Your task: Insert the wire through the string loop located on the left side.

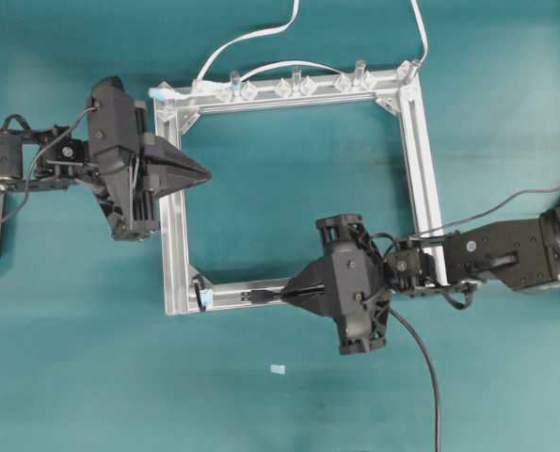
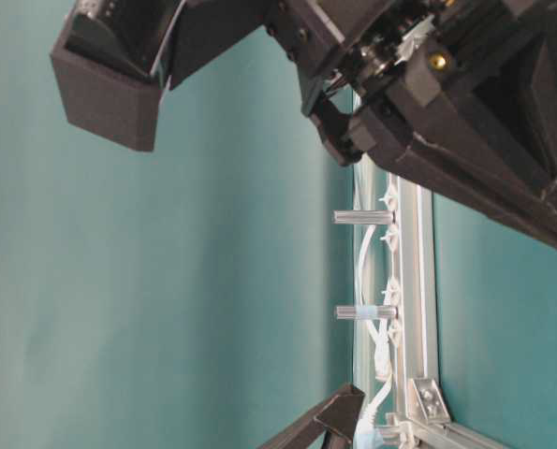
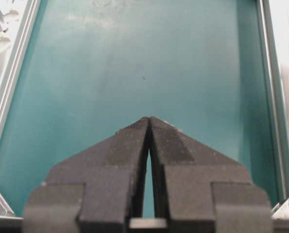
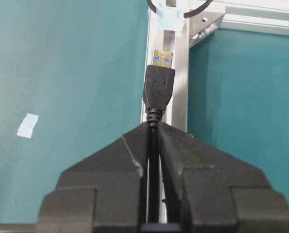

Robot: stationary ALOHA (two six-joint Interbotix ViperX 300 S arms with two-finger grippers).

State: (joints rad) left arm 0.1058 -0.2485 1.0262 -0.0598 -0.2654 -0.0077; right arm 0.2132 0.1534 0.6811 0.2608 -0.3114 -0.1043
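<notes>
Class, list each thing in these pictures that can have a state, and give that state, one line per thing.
left gripper: shut, empty
right gripper: shut on the wire
wire: plug pointing at the loop, not yet through
string loop: unthreaded
white cable: draped over frame

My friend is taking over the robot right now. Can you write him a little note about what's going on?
Left gripper: shut, empty, above the mat inside the frame.
Right gripper: shut on the wire, plug pointing along the frame's bottom rail.
Loop: at the rail's left corner, just ahead of the plug.
Done: wire gripped and lined up.
Left: push the plug through the loop.
</notes>
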